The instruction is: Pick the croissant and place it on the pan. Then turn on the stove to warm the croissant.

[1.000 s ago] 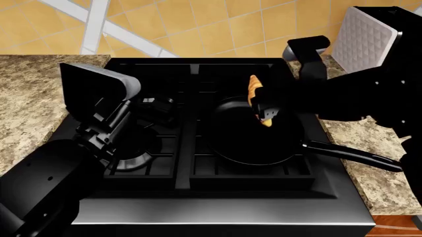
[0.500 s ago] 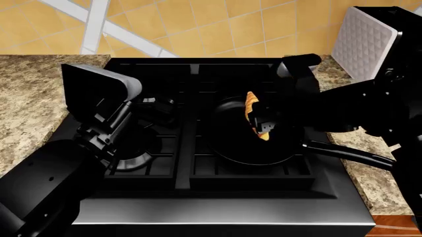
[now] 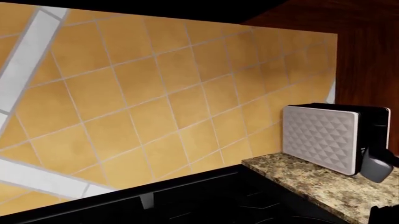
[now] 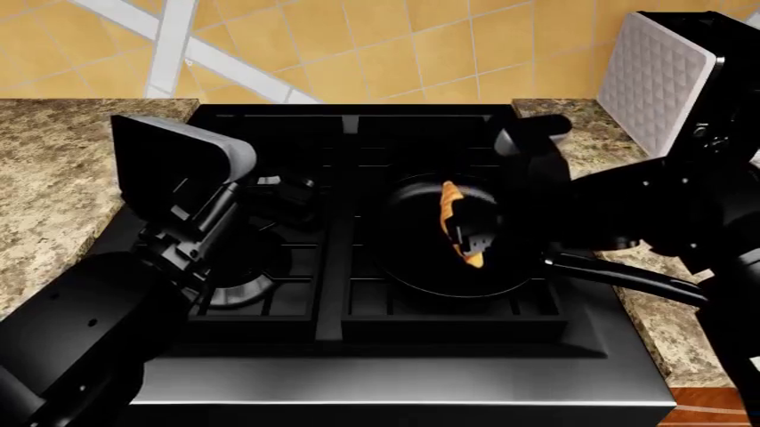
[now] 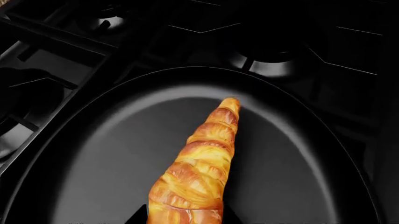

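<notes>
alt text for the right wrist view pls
A golden croissant, gripped at its near end by the right gripper, hangs over the bowl of the black pan. Stove grates and burners show behind the pan.

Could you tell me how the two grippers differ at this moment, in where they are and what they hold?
The right gripper is over the pan, shut on the croissant; the left gripper holds nothing that I can see. The right one hangs above the stove's right burners, the left above its left side, facing the tiled wall. Both are black and above the stove.
</notes>
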Controlling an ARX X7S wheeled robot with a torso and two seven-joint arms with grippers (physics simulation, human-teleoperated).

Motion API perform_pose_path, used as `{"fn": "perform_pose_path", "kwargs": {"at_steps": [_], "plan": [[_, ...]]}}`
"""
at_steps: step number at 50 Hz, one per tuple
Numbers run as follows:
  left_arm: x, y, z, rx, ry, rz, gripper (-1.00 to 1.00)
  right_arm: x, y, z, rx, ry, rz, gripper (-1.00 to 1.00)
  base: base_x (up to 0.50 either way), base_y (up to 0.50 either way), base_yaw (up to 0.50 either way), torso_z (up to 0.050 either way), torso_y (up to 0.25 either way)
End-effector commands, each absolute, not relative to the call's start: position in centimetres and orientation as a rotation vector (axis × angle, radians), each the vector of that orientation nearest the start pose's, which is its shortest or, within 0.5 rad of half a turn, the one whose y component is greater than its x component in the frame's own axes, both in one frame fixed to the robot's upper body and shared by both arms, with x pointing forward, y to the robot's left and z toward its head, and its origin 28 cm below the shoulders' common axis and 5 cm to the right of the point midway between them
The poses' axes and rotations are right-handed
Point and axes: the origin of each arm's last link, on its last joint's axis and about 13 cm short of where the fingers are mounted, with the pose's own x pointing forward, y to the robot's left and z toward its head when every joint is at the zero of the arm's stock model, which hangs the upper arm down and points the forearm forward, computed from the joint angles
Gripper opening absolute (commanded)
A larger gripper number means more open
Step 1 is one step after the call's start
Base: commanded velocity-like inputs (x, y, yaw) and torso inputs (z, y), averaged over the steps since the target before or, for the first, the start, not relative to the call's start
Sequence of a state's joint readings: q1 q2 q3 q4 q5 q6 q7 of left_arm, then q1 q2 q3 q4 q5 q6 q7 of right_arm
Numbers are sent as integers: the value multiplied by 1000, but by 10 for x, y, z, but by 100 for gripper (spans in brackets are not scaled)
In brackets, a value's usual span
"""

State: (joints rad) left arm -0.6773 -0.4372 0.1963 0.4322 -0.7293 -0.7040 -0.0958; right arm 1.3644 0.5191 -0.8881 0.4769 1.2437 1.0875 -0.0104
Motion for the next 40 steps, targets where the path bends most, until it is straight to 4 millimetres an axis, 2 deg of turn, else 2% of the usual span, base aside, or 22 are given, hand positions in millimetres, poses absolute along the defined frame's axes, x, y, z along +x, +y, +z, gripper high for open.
{"fn": "perform_pose_path", "kwargs": {"at_steps": [1, 10, 11, 26, 40], "plan": [[277, 224, 219, -9, -224, -424, 100, 356, -146, 228, -39, 706, 507, -100, 0, 0, 0, 0, 0], [278, 224, 218, -8, -223, -424, 100, 357, -145, 224, -30, 723, 510, -100, 0, 0, 0, 0, 0], [278, 224, 218, -7, -223, -424, 100, 357, -145, 224, -30, 724, 510, 100, 0, 0, 0, 0, 0], [277, 224, 218, -9, -223, -423, 100, 354, -145, 230, -49, 706, 498, 100, 0, 0, 0, 0, 0], [275, 225, 217, -16, -222, -423, 100, 343, -139, 242, -86, 656, 512, 100, 0, 0, 0, 0, 0]]}}
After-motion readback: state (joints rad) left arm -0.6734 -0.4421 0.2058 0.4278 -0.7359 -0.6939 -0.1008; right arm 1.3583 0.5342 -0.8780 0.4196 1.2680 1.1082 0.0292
